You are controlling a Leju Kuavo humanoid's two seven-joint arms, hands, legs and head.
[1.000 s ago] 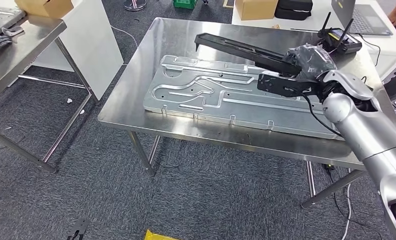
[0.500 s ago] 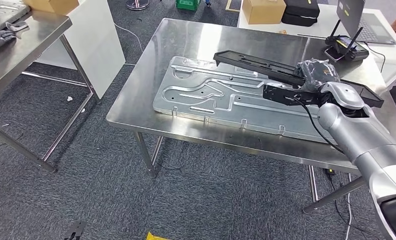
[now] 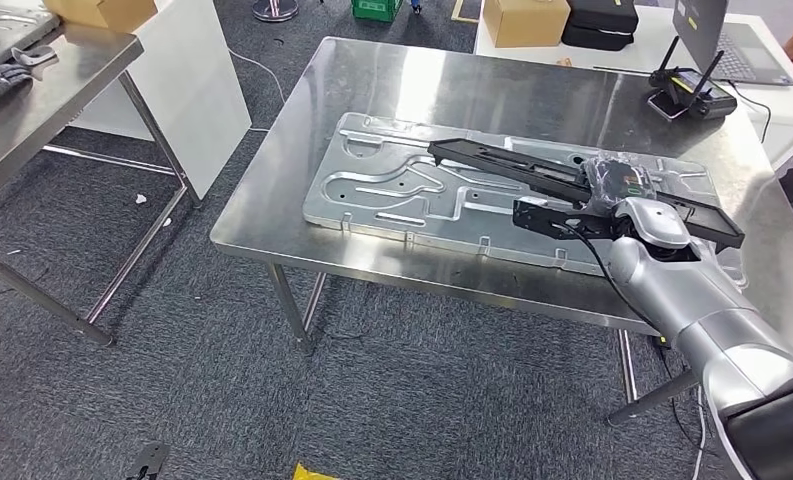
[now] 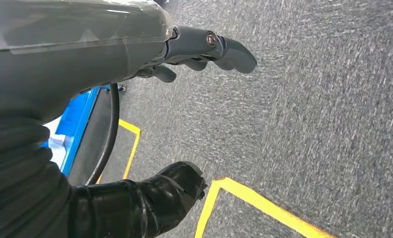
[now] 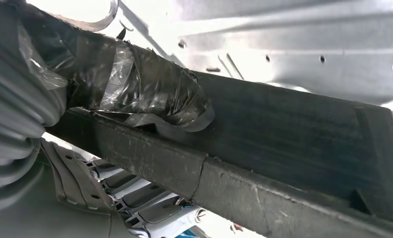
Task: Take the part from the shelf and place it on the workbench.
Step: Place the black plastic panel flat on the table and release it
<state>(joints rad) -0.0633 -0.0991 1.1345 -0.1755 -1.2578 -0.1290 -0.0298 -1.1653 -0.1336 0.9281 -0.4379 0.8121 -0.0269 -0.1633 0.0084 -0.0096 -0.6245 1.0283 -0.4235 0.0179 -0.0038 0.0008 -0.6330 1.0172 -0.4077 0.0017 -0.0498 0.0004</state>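
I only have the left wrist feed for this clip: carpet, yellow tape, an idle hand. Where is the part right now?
Observer: The long black part is in the right hand, held over the workbench.
Operator: Is the bench bare under it?
Observer: No, a large stamped metal panel lies flat on it, and the part stretches across above that panel.
Operator: How is the hand holding it?
Observer: In the right wrist view its film-wrapped fingers curl over the part's top edge.
Operator: Anything else nearby?
Observer: A controller with two antennas sits at the far right of the table.
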